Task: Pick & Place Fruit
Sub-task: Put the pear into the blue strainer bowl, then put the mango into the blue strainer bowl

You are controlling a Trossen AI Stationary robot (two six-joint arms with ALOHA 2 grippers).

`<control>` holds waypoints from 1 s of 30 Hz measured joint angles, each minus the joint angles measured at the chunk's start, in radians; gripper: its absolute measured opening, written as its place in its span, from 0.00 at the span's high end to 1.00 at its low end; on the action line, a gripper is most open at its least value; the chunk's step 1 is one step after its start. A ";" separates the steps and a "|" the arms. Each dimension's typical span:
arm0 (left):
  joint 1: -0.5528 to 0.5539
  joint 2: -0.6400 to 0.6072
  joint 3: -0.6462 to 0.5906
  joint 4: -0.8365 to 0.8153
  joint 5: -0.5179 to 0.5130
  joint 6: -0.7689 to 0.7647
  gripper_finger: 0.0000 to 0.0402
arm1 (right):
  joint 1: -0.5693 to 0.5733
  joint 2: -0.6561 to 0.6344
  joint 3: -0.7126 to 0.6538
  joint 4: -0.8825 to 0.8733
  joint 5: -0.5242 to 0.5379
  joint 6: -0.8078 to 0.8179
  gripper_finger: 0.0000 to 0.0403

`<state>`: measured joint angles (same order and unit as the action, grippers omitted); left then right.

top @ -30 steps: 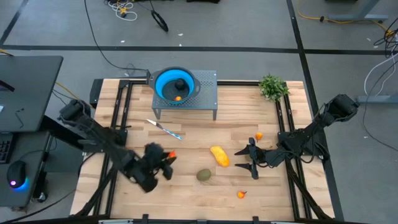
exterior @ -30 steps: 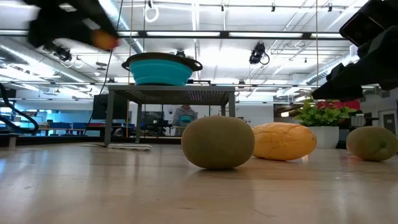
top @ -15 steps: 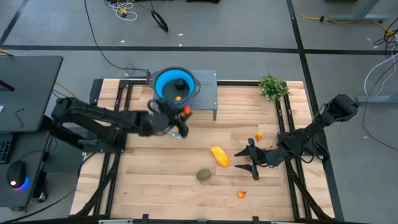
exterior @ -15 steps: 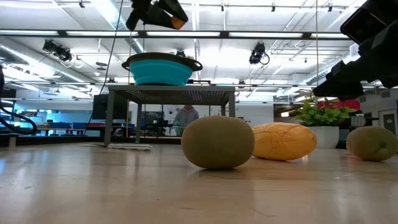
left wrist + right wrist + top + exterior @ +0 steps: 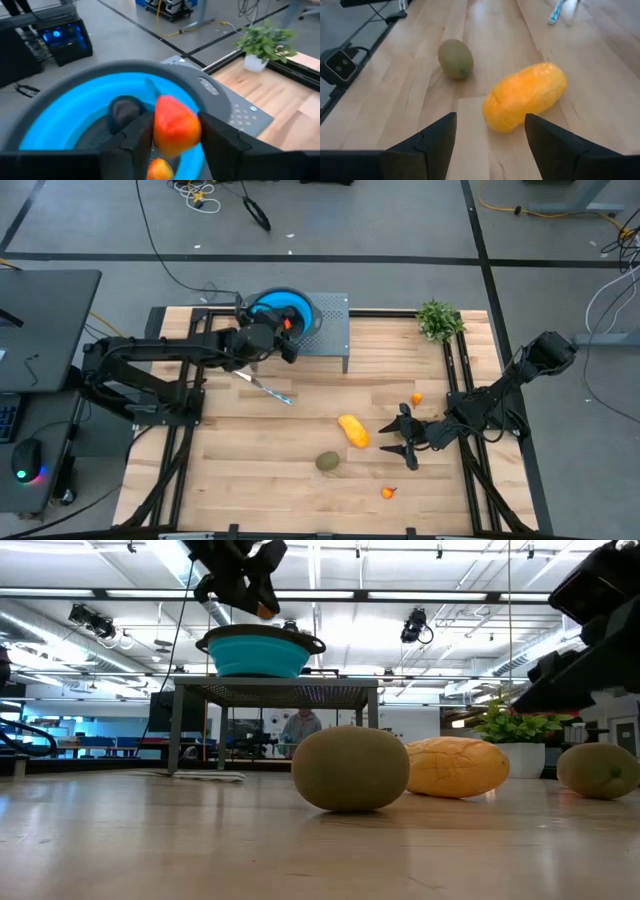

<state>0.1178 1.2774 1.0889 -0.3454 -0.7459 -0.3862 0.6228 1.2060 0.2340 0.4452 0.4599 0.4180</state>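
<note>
Fruit first: we've got an orange piece (image 5: 175, 127) pinched between the fingers of our left gripper (image 5: 283, 330), and it sits directly above the blue bowl (image 5: 300, 308) on the grey stand (image 5: 335, 330) at the far side of the table (image 5: 300, 470). From the wrist we look at a slant past it into the bowl, where a dark ball (image 5: 125, 111) and another orange bit (image 5: 159, 169) already lie. So the relation that matters is plain up-and-down: the bowl is right underneath, and we judge a release should land the piece inside the rim.

Over on the other side, our right gripper (image 5: 400, 438) rests low with its jaws spread wide and nothing in them. The yellow oblong (image 5: 352, 430) lies just ahead of it, long axis slanting across the gap, and the olive oval (image 5: 328, 463) sits farther on. That arm is clearly the nearer one for both. A tiny orange piece (image 5: 387, 492) waits near the front edge, another (image 5: 416, 397) just behind the right gripper.
</note>
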 joint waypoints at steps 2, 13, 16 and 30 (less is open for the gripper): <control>0.012 0.000 0.000 -0.004 -0.001 0.005 0.52 | 0.000 0.000 0.000 -0.014 0.001 0.004 0.39; 0.002 0.000 0.000 -0.003 0.009 0.050 0.30 | 0.000 0.000 0.000 -0.022 0.037 0.004 0.39; -0.068 0.000 0.000 0.028 -0.005 0.049 0.31 | 0.000 0.000 0.000 -0.023 0.037 0.004 0.39; -0.387 0.065 -0.312 0.802 0.058 0.126 0.36 | -0.001 0.000 0.000 0.105 0.087 -0.034 0.39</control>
<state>-0.2688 1.3428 0.7773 0.4571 -0.6877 -0.2597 0.6216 1.2060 0.2344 0.5498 0.5468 0.3837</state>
